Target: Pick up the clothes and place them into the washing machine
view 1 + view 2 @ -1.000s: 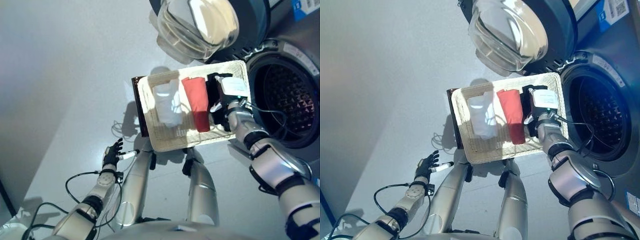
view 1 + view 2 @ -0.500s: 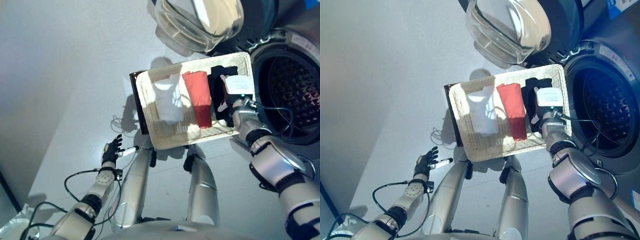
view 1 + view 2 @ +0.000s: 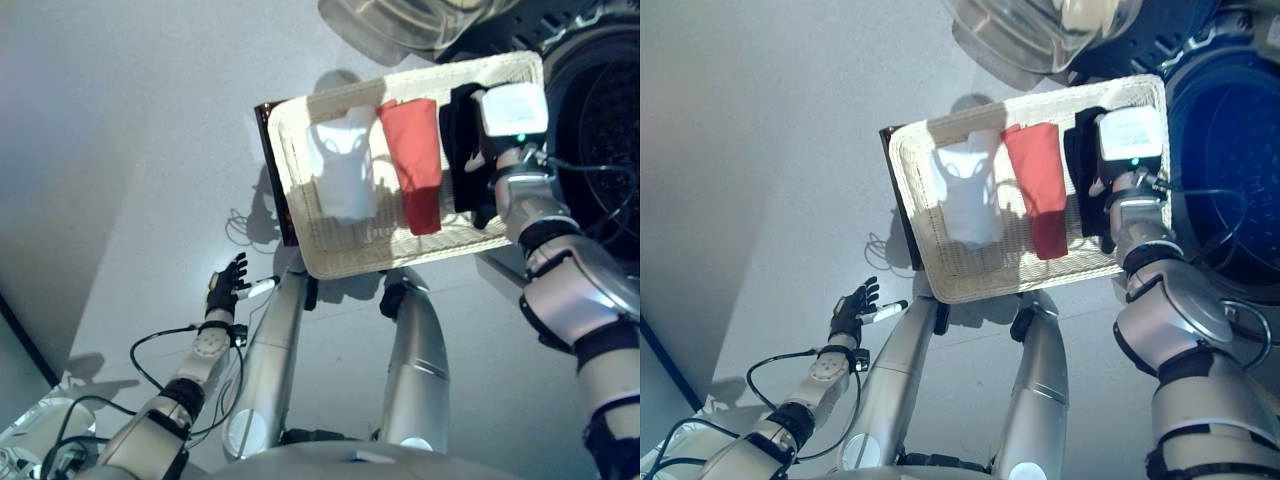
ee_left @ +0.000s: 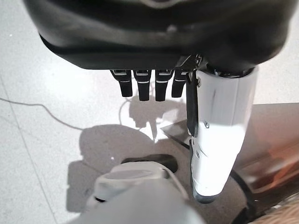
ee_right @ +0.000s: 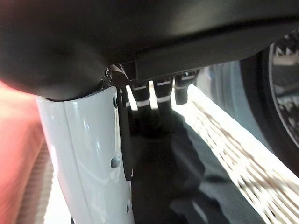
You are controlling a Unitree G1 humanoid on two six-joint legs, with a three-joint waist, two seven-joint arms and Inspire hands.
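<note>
The basket [image 3: 330, 262] is pale woven wicker with a ribbed, rough weave. In it lie 3 soft matt cloths: a white garment [image 3: 345, 180], a red cloth [image 3: 415, 160] and a black cloth [image 3: 466, 140]. The washing machine [image 3: 1230, 170] has a dark perforated metal drum, and its door [image 3: 420, 20] is glossy clear glass. The floor [image 3: 130, 150] is smooth, pale grey and faintly shiny.

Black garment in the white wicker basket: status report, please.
Right hand on black garment, fingers straight. Left hand idle, open. White wicker basket holds white, red garments. Nothing blocking.

silver-grey arms, dark hands [image 3: 225, 293] with white-covered thumbs, black wrist bands.
</note>
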